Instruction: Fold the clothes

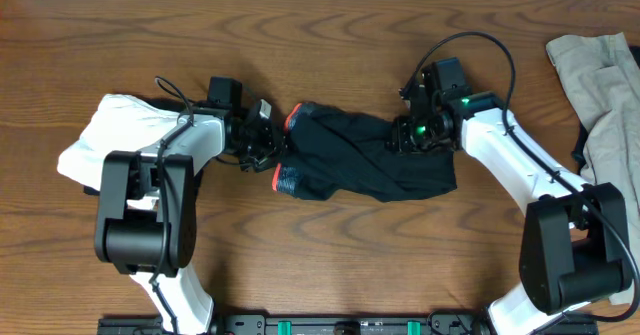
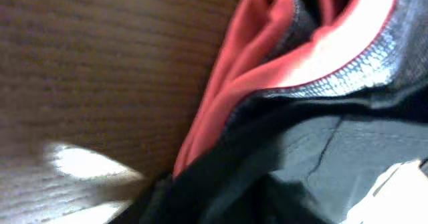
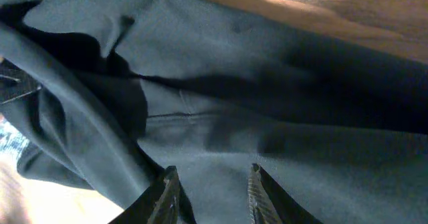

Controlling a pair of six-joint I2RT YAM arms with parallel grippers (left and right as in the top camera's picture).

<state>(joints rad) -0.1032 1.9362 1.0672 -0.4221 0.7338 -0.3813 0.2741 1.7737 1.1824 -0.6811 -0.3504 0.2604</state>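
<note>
Both grippers sit at opposite ends of the black pants (image 1: 365, 155), mid-fold.

Your left gripper (image 1: 268, 147) is down at the coral-red waistband (image 2: 254, 57); its fingers are out of its wrist view, so you cannot tell whether it is gripping. Your right gripper (image 3: 208, 190) is closing on the dark cloth at the other end, fingertips slightly apart with cloth between them. The pants lie bunched at the table's (image 1: 330, 265) centre, already shortened, so the fold looks under way. A white garment (image 1: 110, 135) lies under your left arm and a beige one (image 1: 600, 85) at the far right, the white one folded, the beige one not. Next, you probably need a firm pinch on one end, then carry it across onto the other.
</note>
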